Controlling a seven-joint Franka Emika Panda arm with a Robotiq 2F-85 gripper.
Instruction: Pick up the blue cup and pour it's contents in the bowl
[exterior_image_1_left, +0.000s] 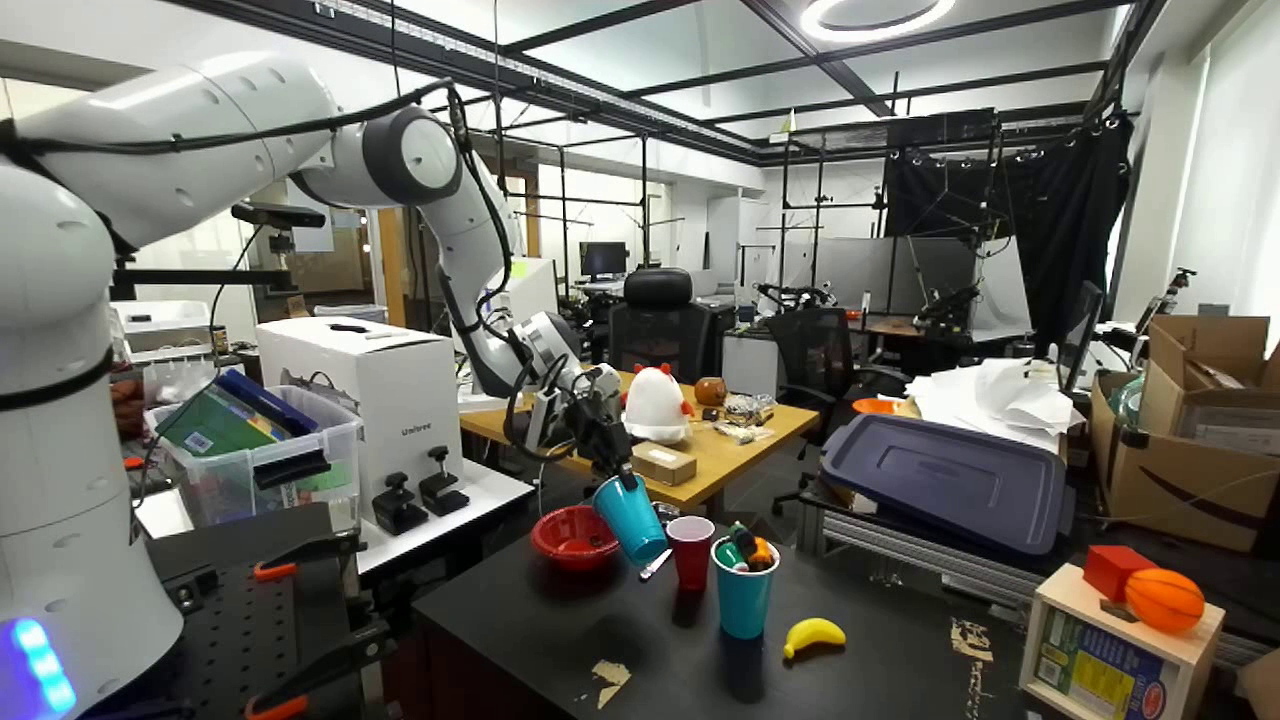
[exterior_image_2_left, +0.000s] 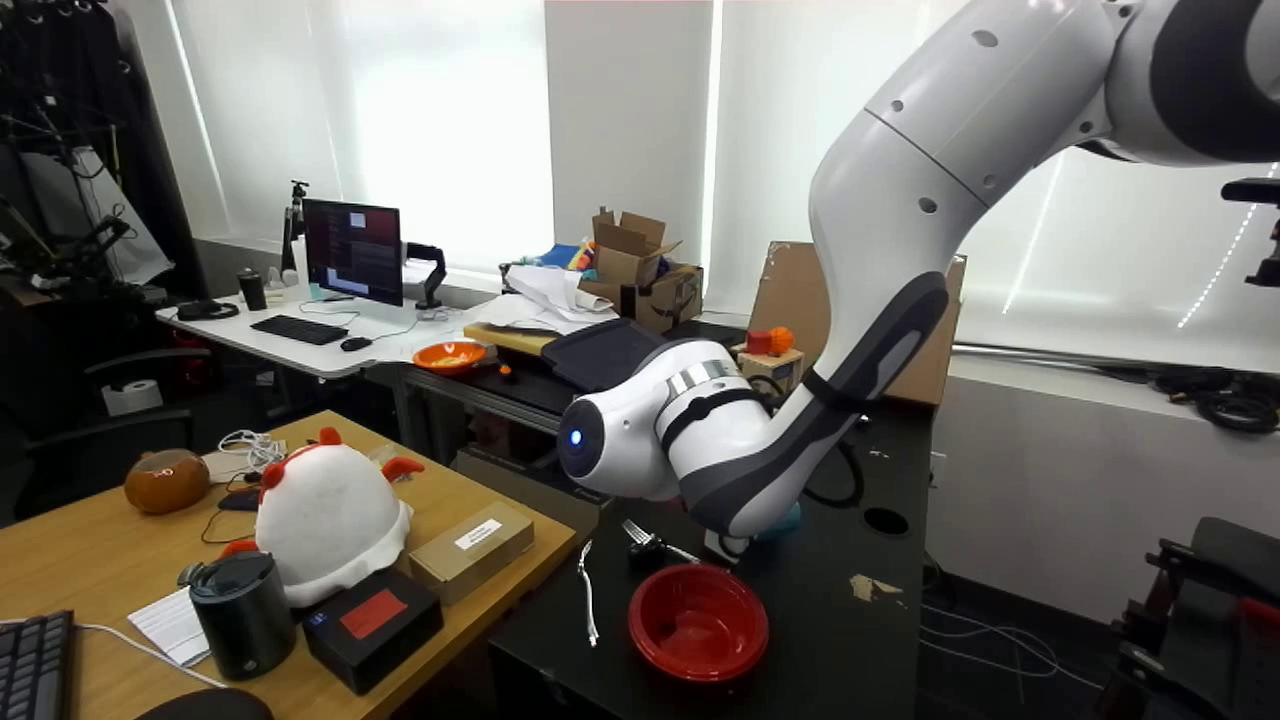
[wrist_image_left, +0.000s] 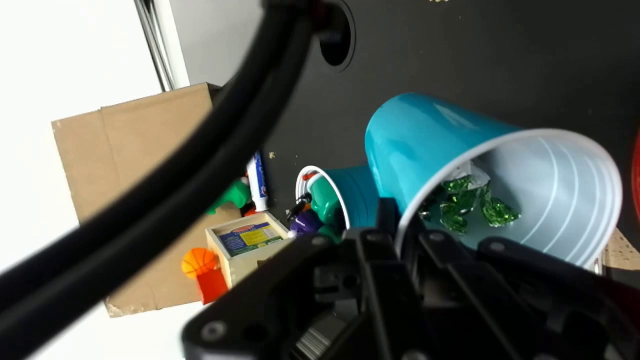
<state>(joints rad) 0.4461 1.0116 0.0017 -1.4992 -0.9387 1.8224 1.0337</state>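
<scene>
The light turquoise blue cup (exterior_image_1_left: 630, 525) is held tilted in the air, its mouth toward the red bowl (exterior_image_1_left: 570, 560). My gripper (exterior_image_1_left: 618, 462) is shut on the cup's rim, one finger inside and one outside, as the wrist view (wrist_image_left: 405, 225) shows. Green foil-like pieces (wrist_image_left: 462, 202) lie inside the tilted cup (wrist_image_left: 425, 135). The bowl stands on the black table, beside and below the cup; it shows whole in an exterior view (exterior_image_2_left: 700, 668), and only its edge shows in the wrist view (wrist_image_left: 636, 172). The arm hides most of the cup (exterior_image_2_left: 785, 522) there.
A darker teal cup (exterior_image_1_left: 745, 605) full of toys and a small red cup (exterior_image_1_left: 690, 560) stand close to the held cup. A yellow banana (exterior_image_1_left: 814, 635) lies on the black table. A fork (exterior_image_2_left: 640, 535) and other cutlery lie near the bowl. A wooden box (exterior_image_1_left: 1120, 650) stands farther along.
</scene>
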